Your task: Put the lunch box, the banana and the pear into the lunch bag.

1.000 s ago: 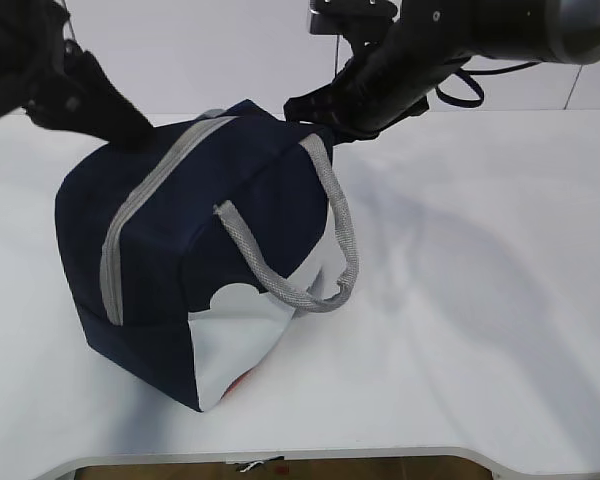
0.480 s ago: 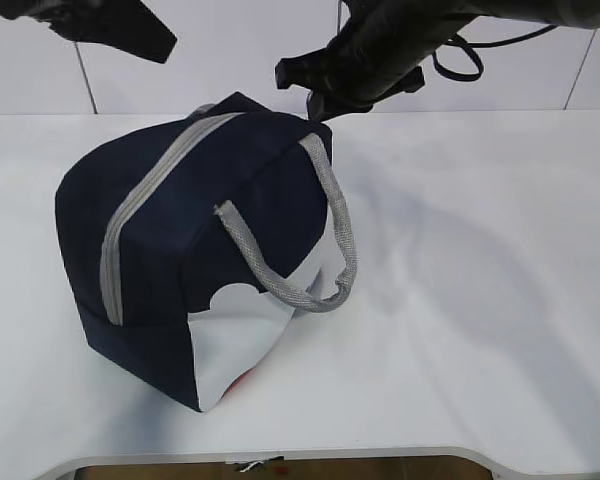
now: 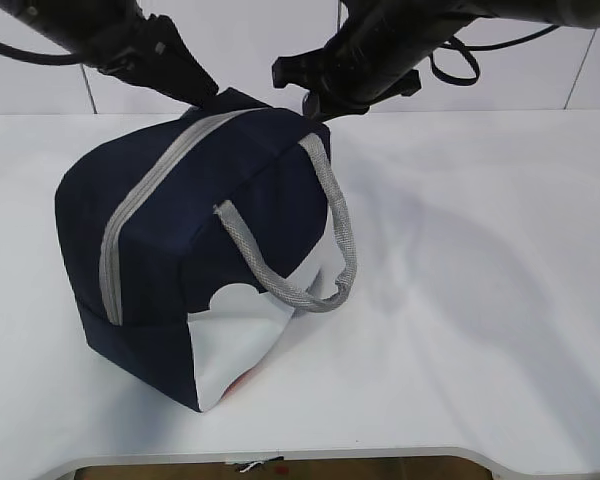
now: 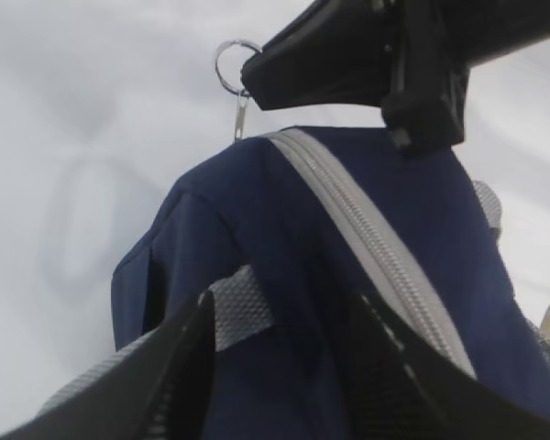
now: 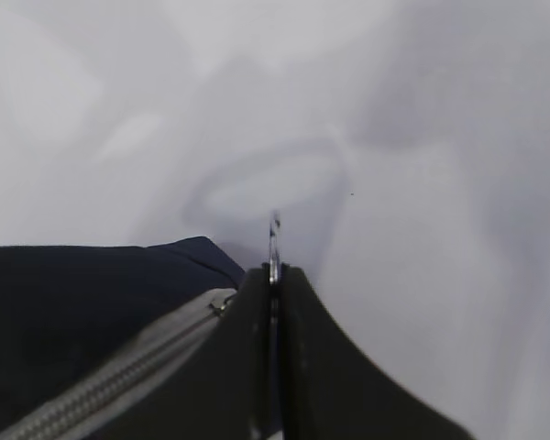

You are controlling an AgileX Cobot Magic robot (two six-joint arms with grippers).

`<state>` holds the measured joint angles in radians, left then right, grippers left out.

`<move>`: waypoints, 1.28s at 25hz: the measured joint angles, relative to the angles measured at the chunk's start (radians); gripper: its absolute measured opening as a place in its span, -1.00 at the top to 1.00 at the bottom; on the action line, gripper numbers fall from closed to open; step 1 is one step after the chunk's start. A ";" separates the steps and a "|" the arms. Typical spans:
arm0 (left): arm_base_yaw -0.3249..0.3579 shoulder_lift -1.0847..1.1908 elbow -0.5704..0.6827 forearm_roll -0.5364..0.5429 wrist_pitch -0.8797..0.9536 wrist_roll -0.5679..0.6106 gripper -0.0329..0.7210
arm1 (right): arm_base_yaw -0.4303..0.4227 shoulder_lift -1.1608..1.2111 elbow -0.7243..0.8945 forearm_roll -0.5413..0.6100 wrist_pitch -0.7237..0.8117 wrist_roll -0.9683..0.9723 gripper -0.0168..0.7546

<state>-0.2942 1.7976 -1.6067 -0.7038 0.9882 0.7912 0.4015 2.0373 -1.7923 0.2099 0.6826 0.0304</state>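
The navy lunch bag [image 3: 180,240] stands on the white table with its grey zipper [image 3: 145,195] closed along the top. My right gripper [image 3: 315,100] is at the bag's far end, shut on the metal ring pull [image 5: 274,240], which also shows in the left wrist view [image 4: 232,66]. My left gripper [image 3: 195,92] is open just above the bag's far top edge. In the left wrist view its jaws [image 4: 284,316] straddle navy fabric and a grey handle [image 4: 243,307]. The lunch box, the banana and the pear are out of view.
A second grey handle [image 3: 330,250] hangs down the bag's near right side over the white lower panel [image 3: 235,335]. The table [image 3: 480,300] is bare white to the right of the bag; its front edge runs along the bottom.
My left arm has come down from the upper left to the bag's far top edge. My right gripper has stayed at the ring pull. The bag has not moved.
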 joint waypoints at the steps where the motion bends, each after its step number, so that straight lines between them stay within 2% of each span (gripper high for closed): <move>1: 0.000 0.007 0.000 0.000 0.001 0.000 -0.04 | 0.000 0.000 0.000 0.002 0.001 0.000 0.91; 6: 0.000 0.049 -0.009 -0.002 -0.001 0.000 -0.03 | 0.000 0.000 0.000 0.035 0.001 -0.030 0.91; 8: -0.002 0.062 -0.009 -0.002 -0.020 0.000 0.07 | 0.000 0.000 0.000 0.053 0.002 -0.039 0.91; 12: -0.011 0.067 -0.014 0.000 -0.038 0.010 0.69 | 0.000 0.000 0.000 0.062 0.002 -0.049 0.91; 14: -0.013 0.067 -0.021 0.005 -0.038 0.014 0.83 | 0.000 0.000 0.000 0.062 0.002 -0.053 0.91; 23: -0.013 0.061 -0.061 0.046 0.021 0.018 0.86 | -0.012 0.004 0.000 -0.006 -0.014 -0.063 0.91; 32: -0.013 0.053 -0.061 0.052 0.037 0.019 0.87 | -0.033 0.073 -0.002 0.014 -0.015 -0.061 0.91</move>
<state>-0.3068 1.8502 -1.6677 -0.6521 1.0247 0.8106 0.3682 2.1102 -1.7944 0.2238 0.6675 -0.0306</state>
